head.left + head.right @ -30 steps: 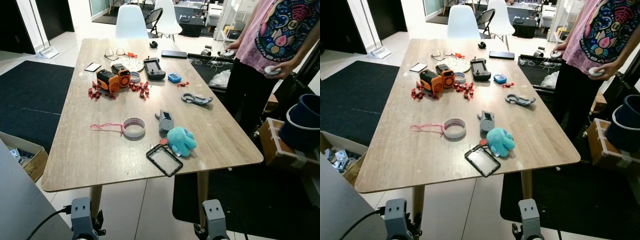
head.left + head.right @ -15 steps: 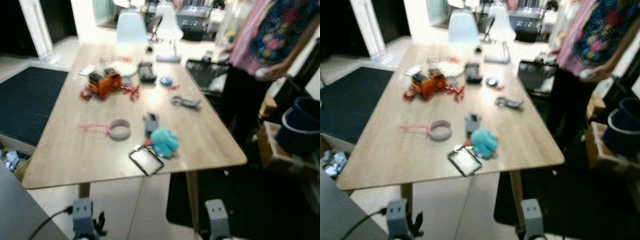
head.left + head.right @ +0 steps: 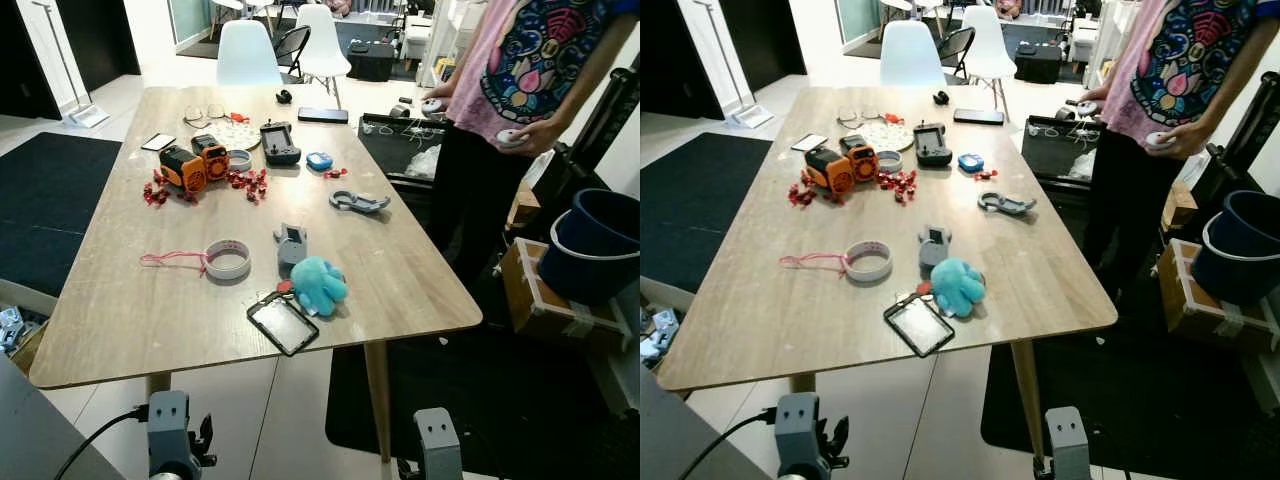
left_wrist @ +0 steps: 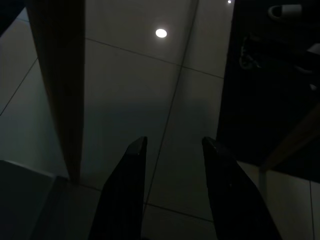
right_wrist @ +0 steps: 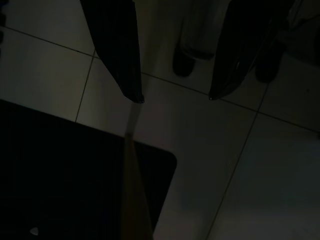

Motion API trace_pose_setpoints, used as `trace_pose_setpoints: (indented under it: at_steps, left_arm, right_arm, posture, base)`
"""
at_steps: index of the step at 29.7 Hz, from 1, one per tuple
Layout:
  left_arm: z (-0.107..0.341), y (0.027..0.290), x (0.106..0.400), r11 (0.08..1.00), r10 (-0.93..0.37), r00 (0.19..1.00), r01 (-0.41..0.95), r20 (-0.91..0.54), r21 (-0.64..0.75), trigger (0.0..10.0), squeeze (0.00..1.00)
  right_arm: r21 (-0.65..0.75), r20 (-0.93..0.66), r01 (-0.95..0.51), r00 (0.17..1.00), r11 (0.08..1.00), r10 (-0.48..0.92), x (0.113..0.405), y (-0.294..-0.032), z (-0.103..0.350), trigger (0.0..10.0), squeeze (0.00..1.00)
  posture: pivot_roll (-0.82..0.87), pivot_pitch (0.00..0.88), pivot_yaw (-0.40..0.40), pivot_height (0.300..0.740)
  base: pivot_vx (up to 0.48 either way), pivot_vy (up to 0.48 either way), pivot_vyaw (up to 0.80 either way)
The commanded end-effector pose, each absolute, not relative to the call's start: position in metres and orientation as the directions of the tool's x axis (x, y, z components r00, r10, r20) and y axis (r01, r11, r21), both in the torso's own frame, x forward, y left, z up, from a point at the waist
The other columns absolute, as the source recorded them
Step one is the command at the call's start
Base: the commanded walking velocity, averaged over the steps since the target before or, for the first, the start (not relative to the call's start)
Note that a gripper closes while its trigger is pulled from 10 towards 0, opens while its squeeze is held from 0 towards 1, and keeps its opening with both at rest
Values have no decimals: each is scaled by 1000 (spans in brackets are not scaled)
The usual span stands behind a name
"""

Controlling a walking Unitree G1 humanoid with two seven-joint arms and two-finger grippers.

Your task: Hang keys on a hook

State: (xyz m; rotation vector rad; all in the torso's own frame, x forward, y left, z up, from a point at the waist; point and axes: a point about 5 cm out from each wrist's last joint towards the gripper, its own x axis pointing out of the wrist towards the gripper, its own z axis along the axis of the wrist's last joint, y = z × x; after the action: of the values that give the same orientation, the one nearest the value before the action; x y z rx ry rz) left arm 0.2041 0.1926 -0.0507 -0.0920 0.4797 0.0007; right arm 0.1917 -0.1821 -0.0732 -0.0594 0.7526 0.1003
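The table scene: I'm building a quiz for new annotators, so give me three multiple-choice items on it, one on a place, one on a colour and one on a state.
1. Where does the tape roll lie relative to the plush toy?
A. To the robot's left of it
B. On top of it
C. On the floor below it

2. What colour is the plush toy?
A. Red
B. Teal
C. Yellow

3. How are both grippers?
A. Shut on keys
B. Open and empty
C. Holding the tape roll

Answers:
1. A, since the roll sits on the table on the left of the toy.
2. B, since the toy is plainly blue-green.
3. B, since the left gripper and the right gripper each show spread fingers above floor tiles with nothing between them.
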Motion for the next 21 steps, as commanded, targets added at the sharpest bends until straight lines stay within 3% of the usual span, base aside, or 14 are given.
trace_pose_setpoints:
  at_steps: [1,6,14,19,21]
  left_arm:
    - [-49,194,203,997,-50,897,23,-440,-67,10000,0]
    - [-48,195,199,997,-52,909,23,-413,-73,10000,0]
    - [-48,192,191,994,-101,915,81,-390,-68,10000,0]
    - [-44,192,176,961,-274,902,273,-333,-51,10000,0]
    - [-42,194,164,907,-411,849,416,-331,-58,10000,0]
  right_arm:
    - [-41,-703,-76,711,996,25,183,-197,-76,10000,0]
    - [-78,-696,-47,718,996,-20,178,-218,-73,10000,0]
    - [-108,-663,-25,747,994,-53,181,-230,-68,10000,0]
    - [-117,-677,-25,733,993,-61,174,-231,-71,10000,0]
    - [-116,-679,-29,732,993,-57,173,-230,-71,10000,0]
  posture:
    - [50,22,-37,740]
    - [44,21,-44,740]
    - [32,32,-50,740]
    - [26,36,-53,740]
    - [29,39,-56,740]
  base:
    - [0,0,0]
    - [0,0,0]
    - [0,0,0]
    - [0,0,0]
    - [0,0,0]
